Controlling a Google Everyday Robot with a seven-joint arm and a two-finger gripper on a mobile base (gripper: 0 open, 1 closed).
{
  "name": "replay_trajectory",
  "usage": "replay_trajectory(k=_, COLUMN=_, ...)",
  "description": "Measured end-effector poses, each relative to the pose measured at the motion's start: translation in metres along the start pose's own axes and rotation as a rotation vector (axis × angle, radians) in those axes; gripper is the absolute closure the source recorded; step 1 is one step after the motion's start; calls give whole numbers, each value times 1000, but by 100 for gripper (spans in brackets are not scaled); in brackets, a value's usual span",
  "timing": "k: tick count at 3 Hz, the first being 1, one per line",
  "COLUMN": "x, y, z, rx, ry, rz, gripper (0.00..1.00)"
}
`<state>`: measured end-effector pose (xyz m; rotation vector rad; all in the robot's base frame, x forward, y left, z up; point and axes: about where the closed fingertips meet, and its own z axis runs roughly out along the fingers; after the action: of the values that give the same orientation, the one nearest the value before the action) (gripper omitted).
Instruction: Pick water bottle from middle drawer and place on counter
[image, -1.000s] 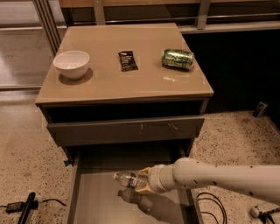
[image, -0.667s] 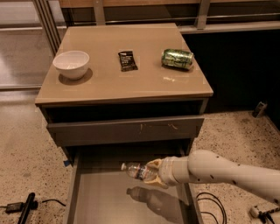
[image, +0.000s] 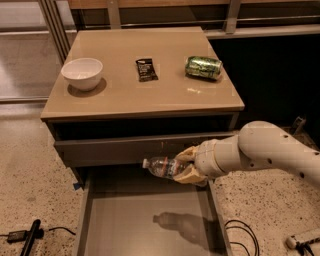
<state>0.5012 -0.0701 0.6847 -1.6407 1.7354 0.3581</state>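
The water bottle (image: 162, 166) is a small clear plastic bottle with a white cap pointing left. My gripper (image: 187, 165) is shut on its right end and holds it on its side in the air. It hangs above the open drawer (image: 145, 225), level with the grey drawer front (image: 115, 149), and its shadow falls on the drawer floor. The tan counter (image: 145, 95) is above it. My white arm (image: 265, 152) comes in from the right.
On the counter stand a white bowl (image: 82, 73) at the left, a dark snack packet (image: 146, 69) in the middle and a green can (image: 203, 67) at the right. Cables (image: 240, 235) and a black tool (image: 30, 237) lie on the speckled floor.
The gripper has lifted the water bottle up out of the drawer and a little to the right, to the height of the drawer front above.
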Motion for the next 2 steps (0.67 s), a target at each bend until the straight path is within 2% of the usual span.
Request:
replay_trajectory(k=1, x=0, y=0, z=0, rx=0, ry=0, rz=0, gripper=100)
replay_trajectory(k=2, x=-17, y=-24, z=-14, rx=26, ry=20, rz=-56, gripper=100)
